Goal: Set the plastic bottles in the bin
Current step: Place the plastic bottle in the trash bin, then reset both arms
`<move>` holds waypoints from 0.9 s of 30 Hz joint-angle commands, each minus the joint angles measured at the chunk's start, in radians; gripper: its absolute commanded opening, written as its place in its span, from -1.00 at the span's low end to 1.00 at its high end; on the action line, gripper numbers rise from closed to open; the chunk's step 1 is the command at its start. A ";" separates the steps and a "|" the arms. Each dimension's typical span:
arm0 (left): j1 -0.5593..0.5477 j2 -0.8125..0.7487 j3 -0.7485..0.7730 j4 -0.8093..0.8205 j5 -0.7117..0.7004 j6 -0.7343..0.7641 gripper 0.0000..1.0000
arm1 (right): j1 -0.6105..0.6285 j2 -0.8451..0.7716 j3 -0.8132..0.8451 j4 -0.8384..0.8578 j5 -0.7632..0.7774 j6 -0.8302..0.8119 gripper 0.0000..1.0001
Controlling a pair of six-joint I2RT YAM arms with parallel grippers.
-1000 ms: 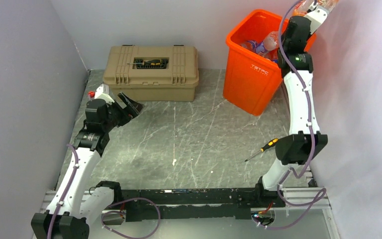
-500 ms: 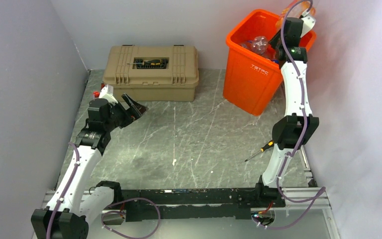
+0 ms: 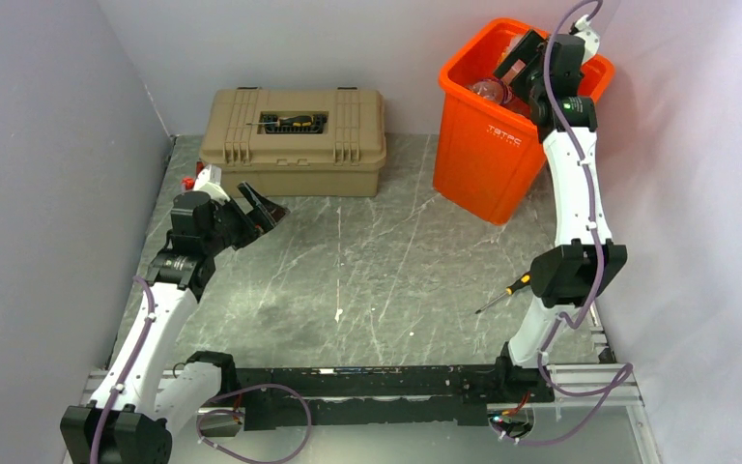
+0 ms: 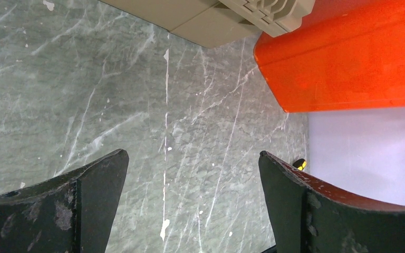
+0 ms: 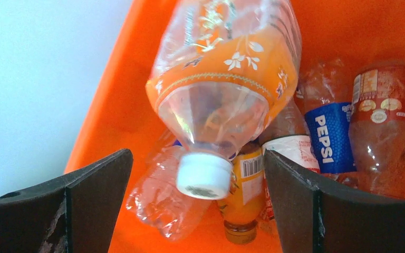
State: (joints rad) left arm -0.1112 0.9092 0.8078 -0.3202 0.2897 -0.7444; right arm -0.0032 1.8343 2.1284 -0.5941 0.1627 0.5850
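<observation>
Though seemingly loose, bottle (image 5: pixel 222 89) inside bin (image 5: pixel 348 26)

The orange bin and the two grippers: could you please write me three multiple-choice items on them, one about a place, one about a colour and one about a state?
1. Where is the right gripper? A) over the toolbox B) above the open bin C) beside its own base
2. What colour is the cap of the orange-labelled bottle between its fingers? A) white B) blue C) red
3. How is the left gripper? A) shut on a bottle B) open and empty C) shut on nothing

Key: 1 B, its wrist view looks down into the bin; 2 A, the cap shows white there; 3 B, only bare table shows between its spread fingers.
</observation>
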 commanded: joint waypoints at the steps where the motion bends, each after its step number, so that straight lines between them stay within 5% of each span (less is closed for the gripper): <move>1: -0.002 -0.016 0.003 0.013 0.013 0.005 0.99 | -0.003 -0.043 0.082 -0.021 -0.008 -0.024 1.00; 6: -0.002 -0.032 0.011 0.000 -0.007 0.033 0.99 | 0.012 -0.113 0.098 -0.017 0.009 -0.048 0.99; 10: -0.002 -0.049 0.028 -0.018 -0.039 0.078 0.99 | 0.137 -0.244 0.017 0.077 0.130 -0.149 1.00; 18: -0.006 -0.074 0.057 -0.066 -0.135 0.135 0.99 | 0.372 -0.576 -0.322 0.350 0.172 -0.279 0.99; 27: -0.046 -0.128 0.048 -0.069 -0.285 0.195 0.99 | 0.413 -0.979 -0.854 0.465 -0.021 -0.257 0.99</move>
State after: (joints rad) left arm -0.1349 0.8192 0.8272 -0.3958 0.0998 -0.5972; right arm 0.4042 0.9791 1.4876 -0.2138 0.2226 0.3317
